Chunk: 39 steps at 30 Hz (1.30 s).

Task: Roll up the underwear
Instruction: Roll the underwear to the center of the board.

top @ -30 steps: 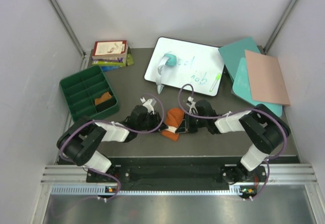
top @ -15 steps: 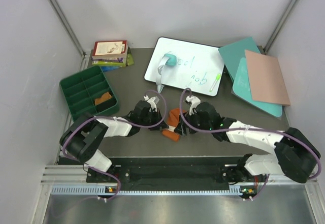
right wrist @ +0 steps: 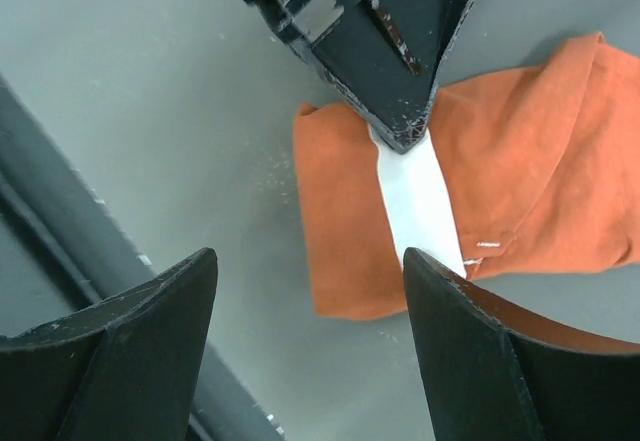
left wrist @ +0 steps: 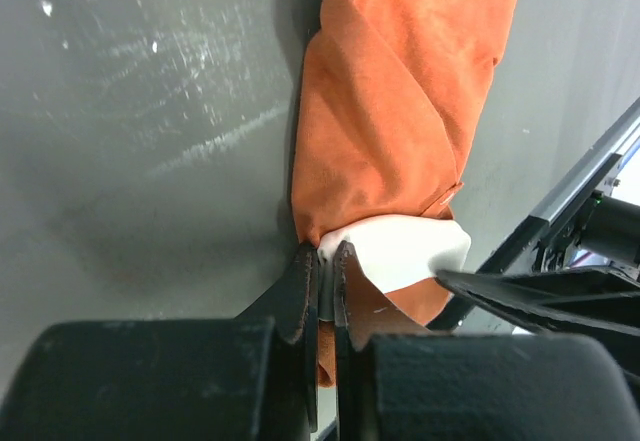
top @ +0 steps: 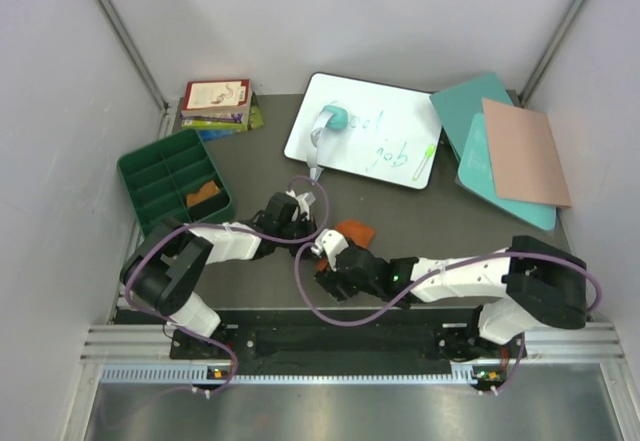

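The rust-orange underwear (top: pixel 352 233) lies folded into a narrow bundle on the dark table in front of the arms. In the left wrist view the cloth (left wrist: pixel 400 111) stretches away from my left gripper (left wrist: pixel 326 256), which is shut on the white waistband (left wrist: pixel 400 246) at the bundle's near end. My right gripper (right wrist: pixel 308 261) hovers open just above the near edge of the same underwear (right wrist: pixel 540 161), with its right fingertip beside the waistband (right wrist: pixel 420 211). From above, the right gripper (top: pixel 330 261) sits close in front of the left gripper (top: pixel 305 231).
A green compartment tray (top: pixel 150 176) at the left holds a small tan-orange bundle (top: pixel 204 194). Behind are a stack of books (top: pixel 217 103), a whiteboard (top: pixel 365 131) with a teal eraser (top: pixel 330 119), and teal and pink boards (top: pixel 520 151). The table's front rail runs close to the right gripper.
The right gripper let go, opened wide and swung from the underwear's right side round to its near side. The left gripper closed on the waistband.
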Each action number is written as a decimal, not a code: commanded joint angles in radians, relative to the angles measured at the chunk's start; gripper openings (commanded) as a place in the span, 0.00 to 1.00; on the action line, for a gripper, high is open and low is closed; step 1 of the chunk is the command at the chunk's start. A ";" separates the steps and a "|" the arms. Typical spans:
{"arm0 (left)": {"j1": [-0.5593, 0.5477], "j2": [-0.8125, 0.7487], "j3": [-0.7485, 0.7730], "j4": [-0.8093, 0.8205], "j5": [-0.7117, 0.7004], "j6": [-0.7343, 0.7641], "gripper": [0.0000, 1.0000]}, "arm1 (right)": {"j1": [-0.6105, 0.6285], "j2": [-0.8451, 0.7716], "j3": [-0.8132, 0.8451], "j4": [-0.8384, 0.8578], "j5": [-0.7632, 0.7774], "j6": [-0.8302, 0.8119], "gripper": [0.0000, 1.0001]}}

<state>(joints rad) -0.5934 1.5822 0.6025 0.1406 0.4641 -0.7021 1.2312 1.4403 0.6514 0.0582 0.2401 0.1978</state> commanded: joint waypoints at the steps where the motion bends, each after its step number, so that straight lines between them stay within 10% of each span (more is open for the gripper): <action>1: 0.001 0.024 -0.004 -0.133 0.024 0.030 0.00 | 0.017 0.052 0.050 0.042 0.125 -0.061 0.73; 13: 0.004 -0.020 -0.026 -0.095 0.054 0.007 0.01 | 0.016 0.175 0.039 -0.009 0.055 -0.032 0.19; 17: 0.010 -0.088 -0.067 -0.068 0.030 -0.033 0.44 | 0.011 0.158 0.053 -0.040 -0.053 -0.006 0.00; 22: 0.029 -0.258 -0.105 -0.116 -0.061 -0.053 0.64 | -0.073 0.127 0.077 -0.085 -0.341 0.058 0.00; 39: 0.023 -0.545 -0.286 0.143 -0.021 -0.005 0.67 | -0.435 0.293 0.195 -0.109 -1.025 0.209 0.00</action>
<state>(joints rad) -0.5690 1.0126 0.3500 0.1089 0.3729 -0.7341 0.8436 1.6882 0.7849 -0.0193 -0.6151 0.3878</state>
